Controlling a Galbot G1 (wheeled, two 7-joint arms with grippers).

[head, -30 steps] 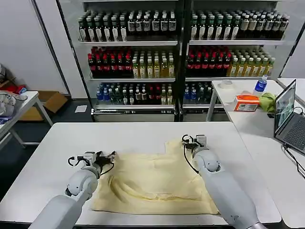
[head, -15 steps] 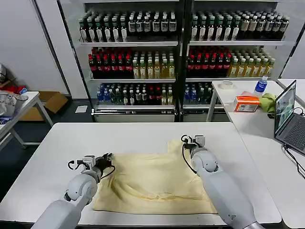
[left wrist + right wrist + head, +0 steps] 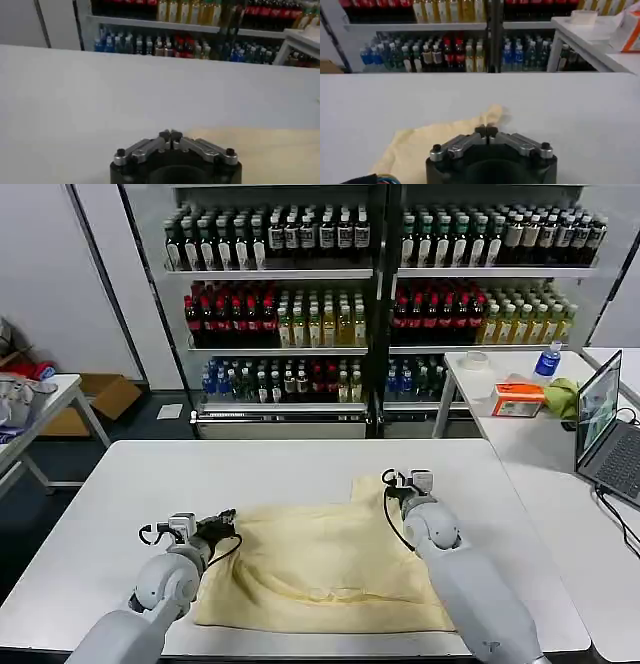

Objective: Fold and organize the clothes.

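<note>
— While the side table (image 3: 40, 409) with its white-grey bundle (image 3: 15, 399) is standing off at the far left, what is lying on the white table (image 3: 300, 469)?

— A pale cream T-shirt (image 3: 325, 569) is spreading flat over the near middle of it, thin and soft, rumpled into low ridges, with one corner poking up towards the far side.

— And the left gripper (image 3: 222, 522)?

— It is sitting at the shirt's left edge, low over the table; in the left wrist view its fingertips (image 3: 170, 135) are pressing together. Whether any fabric is caught between them cannot be told.

— The right gripper (image 3: 403, 480)?

— It is resting at the raised far right corner of the shirt. In the right wrist view its fingertips (image 3: 485, 131) are also meeting, with the cream cloth lying just beyond them.

— Anything standing in the way?

— Nothing is crowding the shirt. Shelves of bottles (image 3: 380, 294) are lining the back wall, and on the right-hand table a laptop (image 3: 608, 434), an orange box (image 3: 517, 399), a yellow-green cloth (image 3: 562, 397) and a blue-capped bottle (image 3: 547, 361) are sitting well apart from it.
</note>
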